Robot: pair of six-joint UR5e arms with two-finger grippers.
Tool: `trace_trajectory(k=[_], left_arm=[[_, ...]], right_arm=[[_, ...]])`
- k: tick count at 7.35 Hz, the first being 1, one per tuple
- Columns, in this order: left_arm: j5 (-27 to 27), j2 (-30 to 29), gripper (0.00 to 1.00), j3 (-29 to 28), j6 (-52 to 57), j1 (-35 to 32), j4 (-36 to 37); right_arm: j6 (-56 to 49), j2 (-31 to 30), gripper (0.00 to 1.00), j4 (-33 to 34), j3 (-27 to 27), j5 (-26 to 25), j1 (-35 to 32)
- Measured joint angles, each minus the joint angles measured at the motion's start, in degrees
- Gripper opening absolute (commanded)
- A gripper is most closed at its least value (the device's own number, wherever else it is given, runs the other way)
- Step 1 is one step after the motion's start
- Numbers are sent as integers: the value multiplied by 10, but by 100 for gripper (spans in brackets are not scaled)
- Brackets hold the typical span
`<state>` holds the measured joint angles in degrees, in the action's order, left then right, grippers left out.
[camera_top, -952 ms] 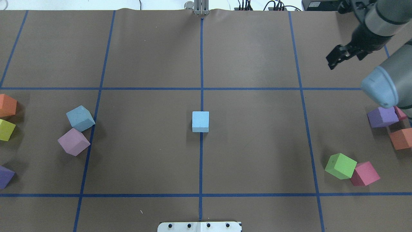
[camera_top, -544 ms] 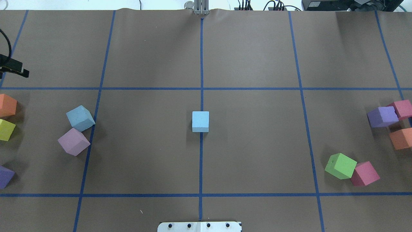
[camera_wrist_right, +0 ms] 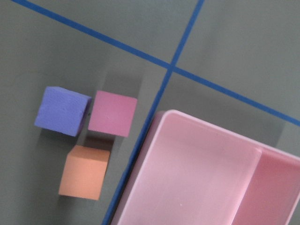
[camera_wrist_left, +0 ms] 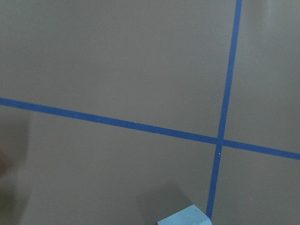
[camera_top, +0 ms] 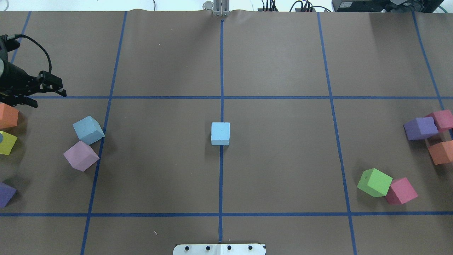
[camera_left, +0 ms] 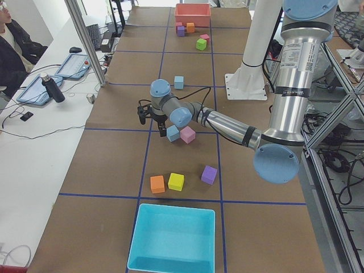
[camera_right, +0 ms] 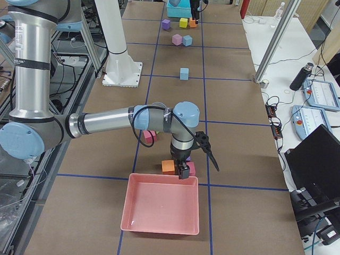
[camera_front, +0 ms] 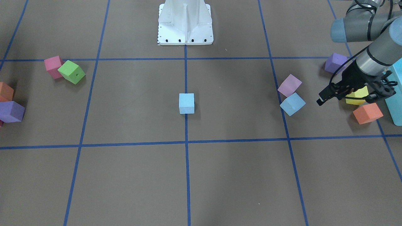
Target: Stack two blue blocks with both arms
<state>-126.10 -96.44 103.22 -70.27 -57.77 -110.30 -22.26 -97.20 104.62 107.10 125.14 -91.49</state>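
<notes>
Since 0.5 s ago the left gripper (camera_top: 50, 100) has come further in; the right arm has left the frame.

Overhead: fingers spread, nothing held, near the skewed blue block (camera_top: 88, 130). The centre blue block (camera_top: 220, 132) sits square on the tape line (camera_top: 221, 71). Nothing is stacked yet; the pick, carry and placing remain.

Front: matte foam cubes with crisp edges.

Right side: right gripper (camera_right: 200, 170) by the pink tray (camera_right: 159, 207); cannot tell its grip.
</notes>
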Motion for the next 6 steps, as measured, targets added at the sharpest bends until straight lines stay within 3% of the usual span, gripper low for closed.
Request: trace_trajectory(k=[3, 6], left_arm=[[96, -20, 99, -12, -155, 114, 1], [108, -24, 99, -17, -146, 136, 36]], right_arm=[[-1, -11, 100, 0, -2, 0, -4], [1, -12, 100, -1, -4, -1, -5]])
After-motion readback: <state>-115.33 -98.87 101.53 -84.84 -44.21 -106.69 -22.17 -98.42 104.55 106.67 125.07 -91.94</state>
